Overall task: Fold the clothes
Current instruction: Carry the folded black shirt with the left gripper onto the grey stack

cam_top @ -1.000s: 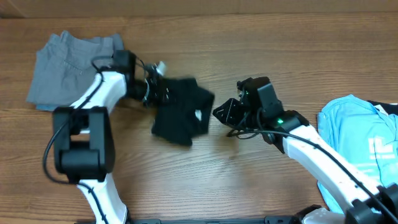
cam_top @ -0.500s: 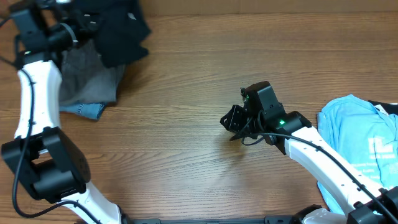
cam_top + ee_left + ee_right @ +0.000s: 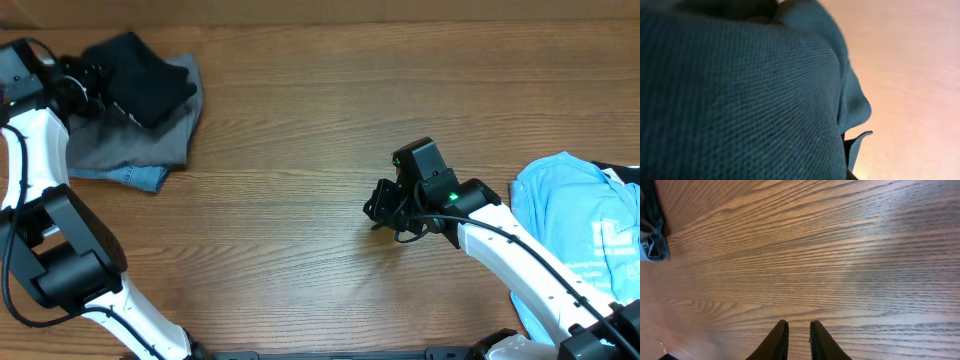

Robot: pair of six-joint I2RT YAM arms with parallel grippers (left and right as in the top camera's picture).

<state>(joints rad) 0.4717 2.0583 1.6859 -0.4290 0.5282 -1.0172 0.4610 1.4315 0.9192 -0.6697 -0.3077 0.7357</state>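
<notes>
The black shirt point(image 3: 145, 65) lies bunched on a grey piece point(image 3: 140, 140) at the far left, with a denim piece point(image 3: 135, 178) showing under the grey one. My left gripper point(image 3: 85, 80) is at the shirt's left edge and seems shut on it. In the left wrist view the dark fabric point(image 3: 740, 95) fills the left and middle of the picture and hides the fingers. My right gripper point(image 3: 375, 210) hovers over bare wood mid-table. Its fingers point(image 3: 797, 332) are nearly together and hold nothing. A light-blue tee point(image 3: 580, 230) with white print lies at the right edge.
The wooden table point(image 3: 300, 120) spans the view. The pile's edge shows at the top left of the right wrist view point(image 3: 652, 250). A dark garment edge point(image 3: 625, 172) lies beside the light-blue tee.
My left arm carried the black shirt from mid-table to the far left and lowered it onto the grey piece. My right gripper drew back slightly.
</notes>
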